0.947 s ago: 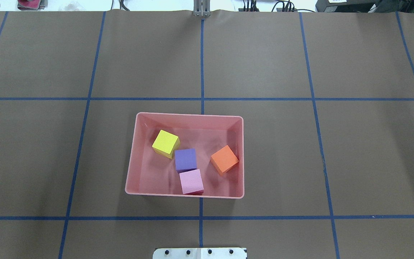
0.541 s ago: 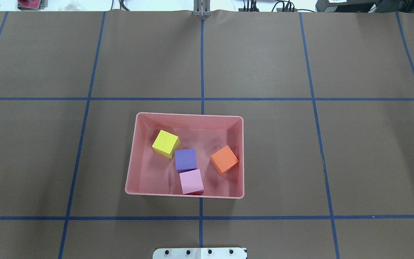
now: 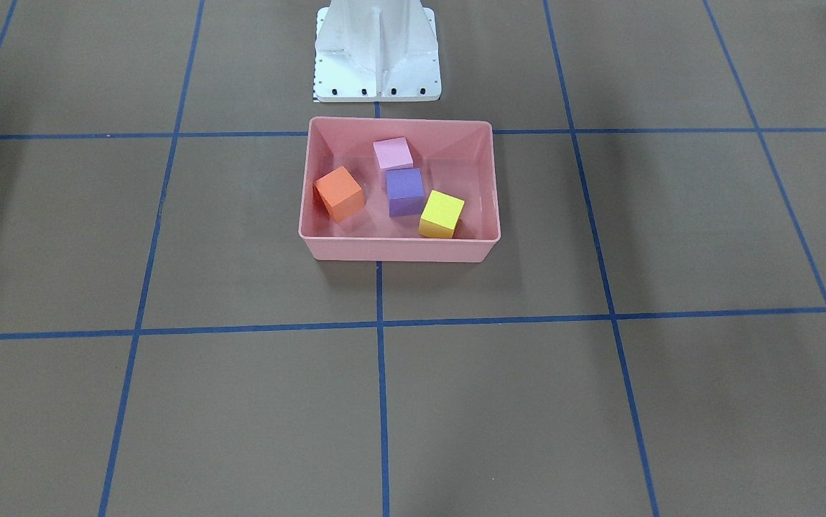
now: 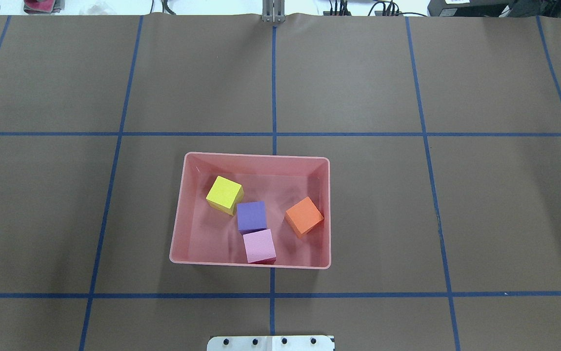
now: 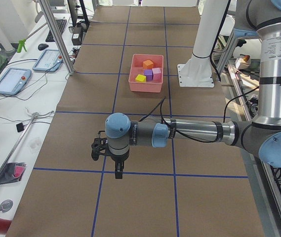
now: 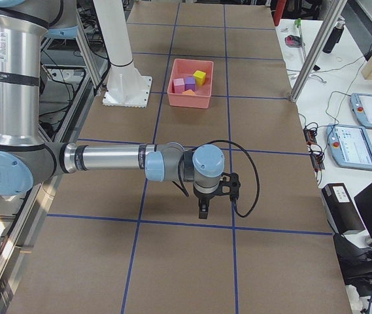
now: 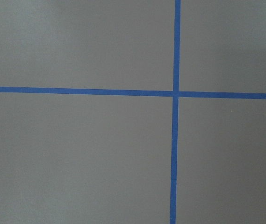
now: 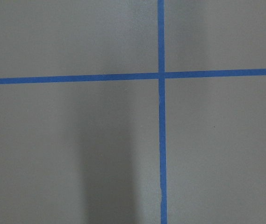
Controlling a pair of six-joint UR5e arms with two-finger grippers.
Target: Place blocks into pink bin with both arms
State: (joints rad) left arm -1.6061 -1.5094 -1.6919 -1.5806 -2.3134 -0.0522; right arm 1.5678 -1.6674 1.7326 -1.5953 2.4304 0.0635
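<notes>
The pink bin point(image 4: 256, 156) sits on the brown table near the robot's base; it also shows in the front-facing view point(image 3: 398, 250). Inside it lie the yellow block point(image 4: 224, 193), purple block point(image 4: 251, 216), light pink block point(image 4: 259, 245) and orange block point(image 4: 304, 215). My left gripper point(image 5: 118, 170) hangs over the table far from the bin, seen only in the left side view. My right gripper point(image 6: 203, 210) hangs over the opposite end, seen only in the right side view. I cannot tell whether either is open or shut. Both wrist views show only bare table and blue tape.
The white base pedestal point(image 3: 377, 50) stands just behind the bin. Blue tape lines point(image 4: 274, 87) grid the table. Benches with tablets point(image 5: 11, 80) and cables run along the far table edge, with metal posts point(image 6: 316, 49) beside them.
</notes>
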